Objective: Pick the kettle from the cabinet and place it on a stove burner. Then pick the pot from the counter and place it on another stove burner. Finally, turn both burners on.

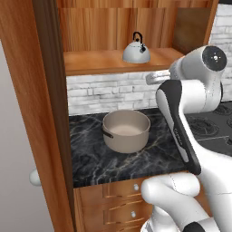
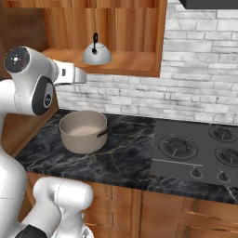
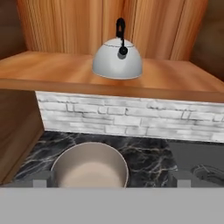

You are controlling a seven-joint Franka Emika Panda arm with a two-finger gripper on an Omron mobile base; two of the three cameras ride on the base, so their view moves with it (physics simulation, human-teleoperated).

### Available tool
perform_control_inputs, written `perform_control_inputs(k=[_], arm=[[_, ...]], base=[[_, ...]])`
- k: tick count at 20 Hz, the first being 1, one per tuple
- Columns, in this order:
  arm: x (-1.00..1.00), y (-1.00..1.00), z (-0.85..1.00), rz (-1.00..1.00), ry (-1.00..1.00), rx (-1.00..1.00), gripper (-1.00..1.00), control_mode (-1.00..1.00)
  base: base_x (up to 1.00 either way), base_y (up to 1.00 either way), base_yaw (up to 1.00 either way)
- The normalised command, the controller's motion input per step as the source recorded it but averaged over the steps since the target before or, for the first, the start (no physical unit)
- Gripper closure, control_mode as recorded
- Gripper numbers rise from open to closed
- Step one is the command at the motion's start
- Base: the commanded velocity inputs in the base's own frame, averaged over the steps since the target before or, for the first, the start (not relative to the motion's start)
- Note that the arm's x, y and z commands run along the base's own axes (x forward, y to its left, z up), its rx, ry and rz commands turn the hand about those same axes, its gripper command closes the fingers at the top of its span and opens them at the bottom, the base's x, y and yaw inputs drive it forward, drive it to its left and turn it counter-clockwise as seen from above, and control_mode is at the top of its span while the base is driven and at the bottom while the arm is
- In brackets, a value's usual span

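The small silvery kettle (image 1: 136, 52) (image 2: 96, 55) (image 3: 117, 61) stands upright on the plank shelf of the wooden cabinet (image 1: 95, 61) (image 2: 135, 62) (image 3: 43, 70). Below it the wide beige pot (image 1: 126, 131) (image 2: 83, 131) (image 3: 89, 168) sits on the black marble counter (image 1: 90, 154) (image 2: 125, 153). My gripper (image 1: 155, 78) (image 2: 76, 75) (image 3: 111, 183) hovers in front of the shelf edge, a little below the kettle and apart from it. In the hand view its fingertips (image 3: 39, 183) stand wide apart, open, with nothing between them. Burners (image 2: 178, 146) (image 2: 223, 134) lie in the cooktop to the right.
A white brick wall (image 2: 200, 79) backs the counter. Cooktop knobs (image 2: 196, 173) line its front edge. Wooden drawers (image 1: 122, 199) sit under the counter. A tall wooden side panel (image 1: 41, 113) bounds the left. My own arm crosses in front of the cooktop in the left base view.
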Motion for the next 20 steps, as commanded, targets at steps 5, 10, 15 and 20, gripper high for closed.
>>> perform_control_inputs(k=[5,10,15,20], arm=[[-0.01,0.0,0.25,0.0,-0.17,0.0,-1.0,-1.0],[0.0,0.0,0.24,0.0,-0.17,0.0,-1.0,-1.0],[0.0,0.0,0.27,0.0,-0.13,0.0,-1.0,-1.0],[0.0,0.0,0.21,0.0,-0.1,0.0,-1.0,-1.0]], base=[[0.0,0.0,0.0],[0.0,0.0,0.0],[0.0,0.0,0.0],[0.0,0.0,0.0]])
